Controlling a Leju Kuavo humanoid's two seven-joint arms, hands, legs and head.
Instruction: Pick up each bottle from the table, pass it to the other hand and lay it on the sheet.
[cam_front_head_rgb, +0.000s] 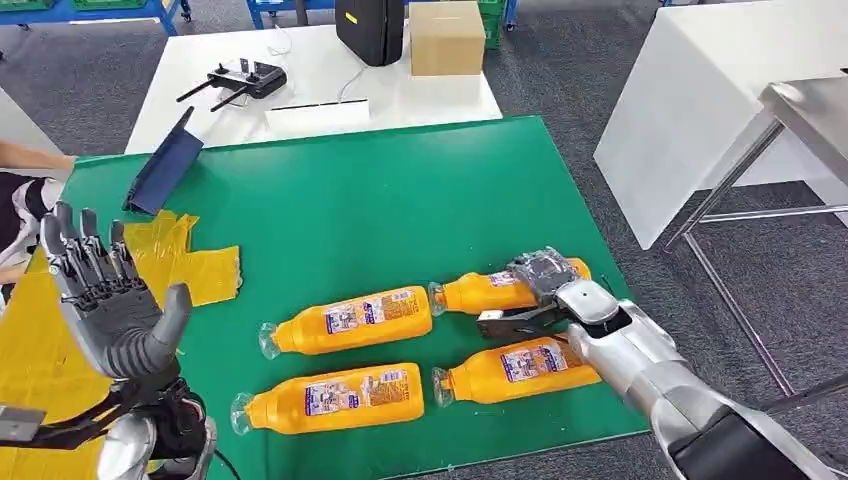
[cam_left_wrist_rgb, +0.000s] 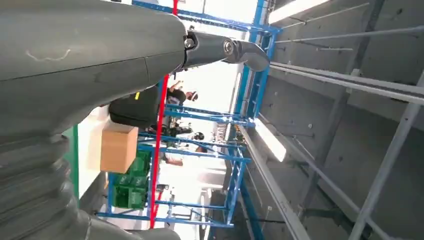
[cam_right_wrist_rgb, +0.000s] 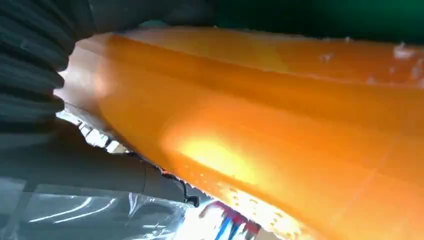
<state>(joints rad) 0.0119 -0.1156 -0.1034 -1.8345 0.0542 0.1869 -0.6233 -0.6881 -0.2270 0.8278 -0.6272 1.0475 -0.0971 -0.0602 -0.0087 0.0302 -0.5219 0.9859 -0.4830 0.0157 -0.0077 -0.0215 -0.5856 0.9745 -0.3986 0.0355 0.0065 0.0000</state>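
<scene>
Four orange bottles lie on the green mat. The far right bottle has my right hand closed on it, fingers on its far side and thumb along its near side. In the right wrist view that bottle presses against the palm, still lying on the mat. The other bottles are one at the centre, one at the front left and one at the front right. My left hand is raised with fingers spread and nothing in it, above the yellow sheet; it also shows as a grey hand.
A dark blue folder stands at the mat's back left corner. Behind it, a white table carries a remote controller, a black case and a cardboard box. A white bench stands right. A person's arm is at the left edge.
</scene>
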